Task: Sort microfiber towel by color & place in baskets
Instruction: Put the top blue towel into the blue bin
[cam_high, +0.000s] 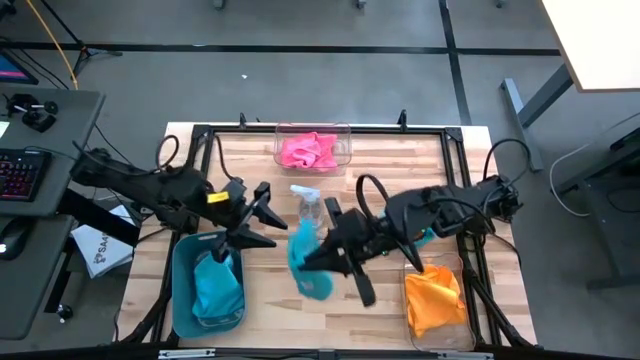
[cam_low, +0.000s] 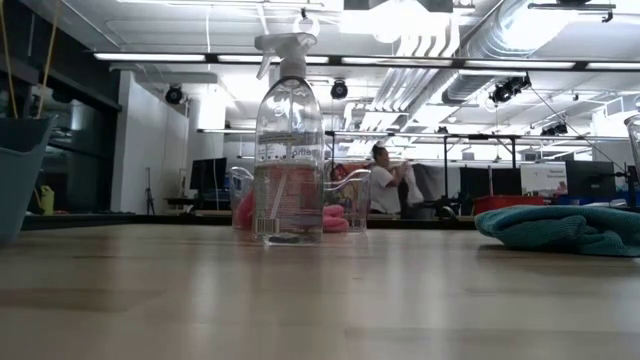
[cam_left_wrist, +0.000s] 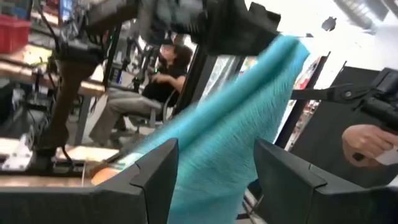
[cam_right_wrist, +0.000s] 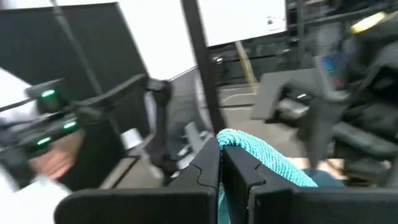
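teal towel (cam_right_wrist: 273, 163) pinched in right jaws (closed)

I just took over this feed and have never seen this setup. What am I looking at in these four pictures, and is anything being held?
Two dark robot arms work at a wooden table. One picture looks straight down, one looks level across the tabletop, and two come from cameras on the arms' wrists.

On the table: a spray bottle, a clear basket with a pink towel, a teal basket with a teal towel, and another clear basket with an orange towel.

The right pincer is shut on a second teal cloth, which hangs above the table. The left pincer is open, facing that cloth.
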